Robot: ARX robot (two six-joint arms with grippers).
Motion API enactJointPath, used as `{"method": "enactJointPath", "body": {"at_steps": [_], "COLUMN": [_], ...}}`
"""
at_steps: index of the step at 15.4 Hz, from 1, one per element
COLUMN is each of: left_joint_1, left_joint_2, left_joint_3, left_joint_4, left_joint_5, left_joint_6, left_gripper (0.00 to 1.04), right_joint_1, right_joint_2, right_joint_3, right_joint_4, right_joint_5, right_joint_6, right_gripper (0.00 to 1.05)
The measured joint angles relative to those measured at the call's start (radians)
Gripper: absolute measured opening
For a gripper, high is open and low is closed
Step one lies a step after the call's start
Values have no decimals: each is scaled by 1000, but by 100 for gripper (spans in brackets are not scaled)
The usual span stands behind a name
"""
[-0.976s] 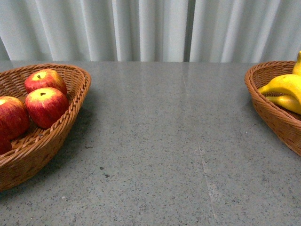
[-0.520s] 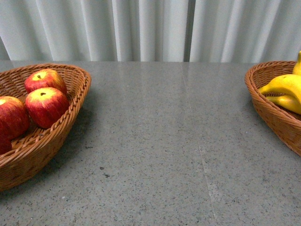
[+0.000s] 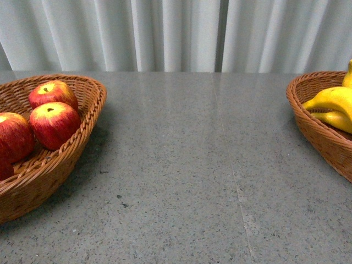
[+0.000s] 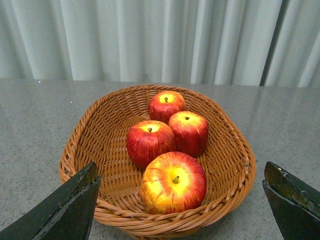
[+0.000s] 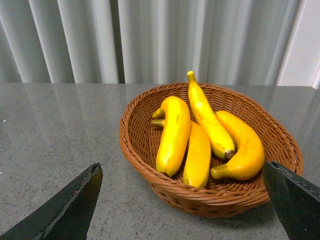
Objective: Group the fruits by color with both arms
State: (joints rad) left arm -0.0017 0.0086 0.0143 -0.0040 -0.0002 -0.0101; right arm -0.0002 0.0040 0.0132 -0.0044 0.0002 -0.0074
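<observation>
Nothing has shifted since the earlier frames: four apples (image 4: pixel 173 181) sit in the basket (image 4: pixel 80 145) at the worktop's (image 3: pixel 187 165) left edge, four bananas (image 5: pixel 174 134) in the right-edge basket (image 5: pixel 135 145). The left tool (image 4: pixel 182 205) and right tool (image 5: pixel 182 205) both hover with fingers spread wide apart, each empty and facing its basket.

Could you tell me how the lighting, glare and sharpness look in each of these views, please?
Front view: even, soft light, a faint sheen on the grey table, a soft shadow beside the apple basket. Left wrist view: the apples are sharp, the near fingertips dark and slightly blurred. Right wrist view: glossy highlights on the bananas.
</observation>
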Motion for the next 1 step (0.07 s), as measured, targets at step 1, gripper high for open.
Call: {"method": "enactJointPath", "body": {"at_steps": [1], "left_joint_1": [0], "left_joint_2": [0], "left_joint_3": [0], "left_joint_4": [0], "left_joint_5": [0], "left_joint_6": [0], "left_gripper": [98], "right_joint_1": [0], "right_joint_2": [0], "right_joint_3": [0], "right_joint_4": [0], "right_joint_5": [0], "right_joint_6": [0], "right_gripper": [98]}}
